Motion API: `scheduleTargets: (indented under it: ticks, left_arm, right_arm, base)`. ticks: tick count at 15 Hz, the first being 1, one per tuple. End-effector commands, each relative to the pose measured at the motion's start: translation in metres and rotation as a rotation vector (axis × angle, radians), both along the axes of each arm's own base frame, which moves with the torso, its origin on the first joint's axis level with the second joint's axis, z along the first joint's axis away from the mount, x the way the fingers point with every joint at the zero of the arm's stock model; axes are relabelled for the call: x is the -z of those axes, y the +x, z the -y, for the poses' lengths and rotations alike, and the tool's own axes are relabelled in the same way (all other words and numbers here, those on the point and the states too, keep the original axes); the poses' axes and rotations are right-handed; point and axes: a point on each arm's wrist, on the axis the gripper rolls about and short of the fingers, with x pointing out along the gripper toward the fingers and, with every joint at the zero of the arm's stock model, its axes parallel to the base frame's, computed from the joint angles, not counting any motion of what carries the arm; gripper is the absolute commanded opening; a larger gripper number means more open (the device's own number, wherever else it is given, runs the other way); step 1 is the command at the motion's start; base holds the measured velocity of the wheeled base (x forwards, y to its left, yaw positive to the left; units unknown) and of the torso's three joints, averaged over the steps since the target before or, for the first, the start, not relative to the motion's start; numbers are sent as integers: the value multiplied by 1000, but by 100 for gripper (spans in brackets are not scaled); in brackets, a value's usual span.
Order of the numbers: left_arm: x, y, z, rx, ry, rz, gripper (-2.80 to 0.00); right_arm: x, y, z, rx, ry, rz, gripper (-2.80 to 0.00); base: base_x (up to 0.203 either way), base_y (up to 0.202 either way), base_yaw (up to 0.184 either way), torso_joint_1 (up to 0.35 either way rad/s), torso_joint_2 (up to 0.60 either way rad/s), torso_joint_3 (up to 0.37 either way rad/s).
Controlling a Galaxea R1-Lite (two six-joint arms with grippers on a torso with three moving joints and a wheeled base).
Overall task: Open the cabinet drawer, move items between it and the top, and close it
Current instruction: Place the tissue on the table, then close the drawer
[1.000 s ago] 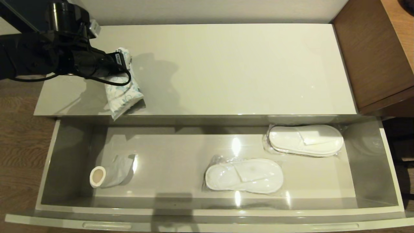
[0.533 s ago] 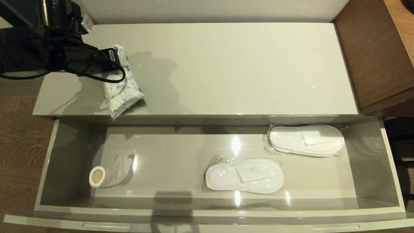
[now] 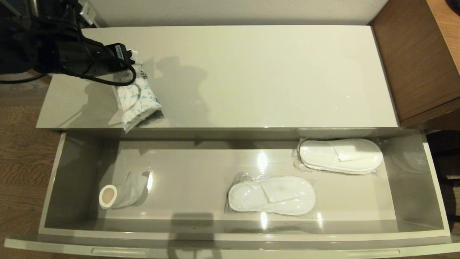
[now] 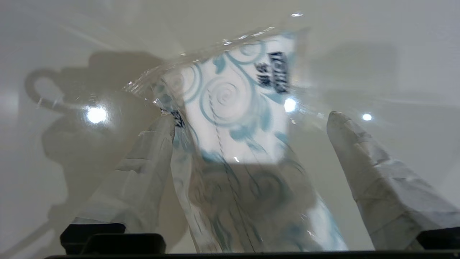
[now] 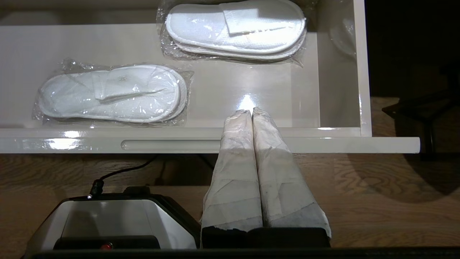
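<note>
One tissue pack point(image 3: 138, 102) near your worktop's point(image 3: 251, 72) front-left edge, corner overhanging the open cabinet drawer point(image 3: 64, 172), left gripper point(image 4: 251, 118) spread wide around its far end, right gripper point(image 5: 251, 112) closed before the drawer front, worktop bare rightward.

Hotel-like room: wrapped slippers point(image 3: 271, 195) in cabinet drawer point(image 3: 68, 172).

Printing sits on the soft, clear-wrapped white tissue pack with pale blue swirls point(image 4: 233, 108), which lies at the left end of the long glossy cream cabinet top point(image 3: 251, 72). In the left wrist view a small block of dark characters stands at one end of the pack, but it is too blurred to read. A white sticker on the black left gripper point(image 3: 126, 59) also carries marks too small to make out.
</note>
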Motion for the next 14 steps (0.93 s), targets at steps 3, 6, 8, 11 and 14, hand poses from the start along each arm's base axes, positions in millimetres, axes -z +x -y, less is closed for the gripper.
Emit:
scheduleTargets:
  ticks: [3,6,8,11,14]
  left_arm:
    - [-22,-53,3,31,-5,44,0]
    - [-19,-99,6,70,4,26,0]
    - [-15,-130,7,99,9,5,-280]
    - [-7,-188,-3,114,17,-50,-280]
    - [9,-253,-24,56,20,-114,-280]
  right_arm:
    - [0,0,0,1,1,-3,-280]
    - [0,0,0,1,1,-3,-280]
    - [0,0,0,1,-1,-3,-280]
    - [0,0,0,-1,-1,-3,-280]
    - [0,0,0,1,1,-3,-280]
  base:
    - [0,0,0,0,0,0]
    - [0,0,0,0,0,0]
    - [0,0,0,0,0,0]
    - [0,0,0,0,0,0]
    - [0,0,0,0,0,0]
